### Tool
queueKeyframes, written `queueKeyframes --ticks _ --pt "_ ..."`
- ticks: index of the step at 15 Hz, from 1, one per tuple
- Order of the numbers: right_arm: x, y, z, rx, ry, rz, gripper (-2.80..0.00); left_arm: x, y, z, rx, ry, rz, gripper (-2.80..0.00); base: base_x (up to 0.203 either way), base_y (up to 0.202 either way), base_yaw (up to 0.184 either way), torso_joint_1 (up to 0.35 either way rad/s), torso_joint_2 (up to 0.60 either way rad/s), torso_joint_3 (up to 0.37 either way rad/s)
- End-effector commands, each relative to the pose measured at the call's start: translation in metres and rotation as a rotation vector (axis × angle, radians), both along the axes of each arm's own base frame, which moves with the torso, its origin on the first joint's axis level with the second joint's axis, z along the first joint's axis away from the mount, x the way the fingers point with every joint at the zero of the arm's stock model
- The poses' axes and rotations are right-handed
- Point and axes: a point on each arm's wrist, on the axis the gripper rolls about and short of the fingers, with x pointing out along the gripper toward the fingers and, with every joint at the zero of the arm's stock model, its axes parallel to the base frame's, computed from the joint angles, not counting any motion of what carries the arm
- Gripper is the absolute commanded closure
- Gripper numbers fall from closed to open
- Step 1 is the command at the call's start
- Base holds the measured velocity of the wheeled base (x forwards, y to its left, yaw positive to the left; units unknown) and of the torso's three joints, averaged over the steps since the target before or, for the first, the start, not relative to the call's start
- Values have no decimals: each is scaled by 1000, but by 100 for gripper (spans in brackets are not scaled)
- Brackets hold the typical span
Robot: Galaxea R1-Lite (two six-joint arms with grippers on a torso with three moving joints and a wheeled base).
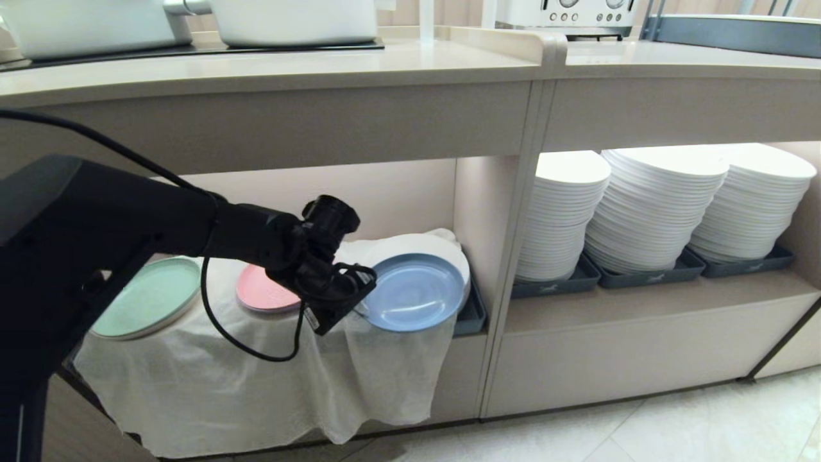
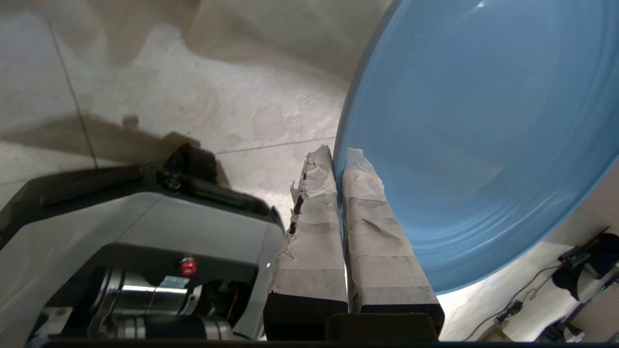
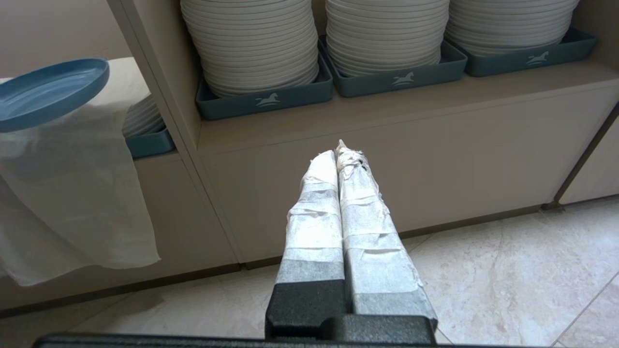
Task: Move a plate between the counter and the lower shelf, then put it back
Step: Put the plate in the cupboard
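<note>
Left tool (image 2: 338,159) clamped on blue plate's (image 1: 414,292) rim — tray (image 3: 265,99) logo: white horse.

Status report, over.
Left claw shut on blue plate rim, at lower shelf. Right claw shut, empty, parked. Nothing in the way.

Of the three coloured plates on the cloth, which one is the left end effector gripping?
The light blue plate, rightmost of the three; the left end effector pinches its rim. The pink plate and mint green plate lie untouched.

Three coloured plates (image 1: 415,292), three white stacks (image 1: 654,205).
</note>
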Motion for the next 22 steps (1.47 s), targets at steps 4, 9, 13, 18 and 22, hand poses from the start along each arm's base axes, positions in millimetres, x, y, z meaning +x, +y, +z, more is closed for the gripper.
queueKeyframes --ticks 4,9,13,18,22 --pt "0 0 0 0 -1 0 0 21 -9 -3 -17 -28 29 0 0 0 0 0 0 0" --pt "0 0 0 0 -1 0 0 32 -16 -12 -19 -28 67 0 0 0 0 0 0 0" --pt "0 0 0 0 -1 0 0 42 -19 -23 7 -34 92 0 0 0 0 0 0 0" --pt "0 0 0 0 -1 0 0 57 -27 -23 3 -79 114 0 0 0 0 0 0 0" --pt "0 0 0 0 -1 0 0 65 -31 -27 0 -95 111 0 0 0 0 0 0 0"
